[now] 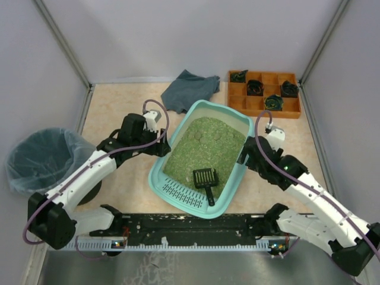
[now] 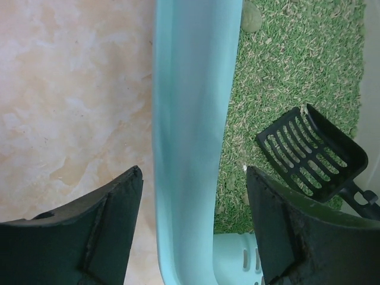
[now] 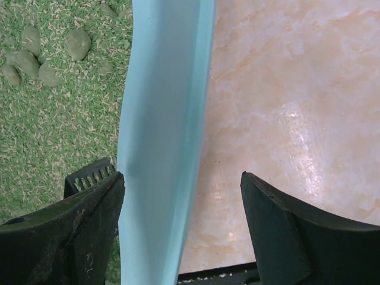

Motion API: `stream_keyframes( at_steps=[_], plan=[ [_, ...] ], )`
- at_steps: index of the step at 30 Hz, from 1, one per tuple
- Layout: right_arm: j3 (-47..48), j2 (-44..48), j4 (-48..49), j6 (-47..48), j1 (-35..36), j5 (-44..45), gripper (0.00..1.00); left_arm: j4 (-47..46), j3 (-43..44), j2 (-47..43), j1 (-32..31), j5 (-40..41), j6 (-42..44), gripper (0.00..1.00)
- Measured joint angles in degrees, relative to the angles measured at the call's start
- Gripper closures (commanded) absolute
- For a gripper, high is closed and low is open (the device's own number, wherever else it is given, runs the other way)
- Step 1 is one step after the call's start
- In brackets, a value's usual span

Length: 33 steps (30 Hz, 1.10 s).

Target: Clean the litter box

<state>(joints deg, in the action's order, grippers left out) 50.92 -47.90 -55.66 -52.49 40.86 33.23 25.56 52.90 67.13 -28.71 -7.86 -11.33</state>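
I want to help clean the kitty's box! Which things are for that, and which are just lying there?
For the job: litter box, black scoop lying in the litter, probably the bag-lined bin.
Just lying about: grey cloth, orange compartment tray.

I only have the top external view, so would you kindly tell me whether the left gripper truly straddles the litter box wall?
Observer: Yes; the left gripper is open, one finger over the table, the other over the litter, the litter box rim between.
Operator: And the right?
Observer: The right gripper is open astride the opposite rim.
Operator: Are clumps nearby? They look faint here.
Observer: Several clumps lie in the litter past its inner finger.
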Motion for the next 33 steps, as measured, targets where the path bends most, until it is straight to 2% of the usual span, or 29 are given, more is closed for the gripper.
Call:
stream_keyframes(
  at_steps=[4, 8, 13, 18, 26, 33],
  plan=[
    [-3.02, -1.22, 7.72, 4.55, -6.49, -8.33, 0.26, -0.39, 0.0, 2.75, -0.9, 0.13, 0.46, 0.31],
    [-4.11, -3.98, 13.86, 8.52, -8.87, -14.29, 0.35, -0.37, 0.02, 5.27, -1.77, 0.66, 0.83, 0.34],
    [-4.09, -8.59, 19.23, 12.37, -10.6, -18.14, 0.44, 0.35, 0.63, 7.52, -2.71, 0.96, 0.96, 0.42],
    [-4.09, -12.57, 20.13, 14.8, -13.51, -19.56, 0.51, 0.63, 0.74, 7.98, -3.72, 0.96, 0.9, 0.45],
    [-1.01, -18.08, 20.09, 20.11, -14.95, -21.33, 0.52, 0.87, -0.35, 6.01, -5.62, 2.47, -0.04, 0.48],
    [4.9, -28.63, 22.99, 25.94, -15.76, -21.07, 0.52, 1.92, -3.41, 1.86, -6.47, 2.99, -2.27, 0.48]
  ],
)
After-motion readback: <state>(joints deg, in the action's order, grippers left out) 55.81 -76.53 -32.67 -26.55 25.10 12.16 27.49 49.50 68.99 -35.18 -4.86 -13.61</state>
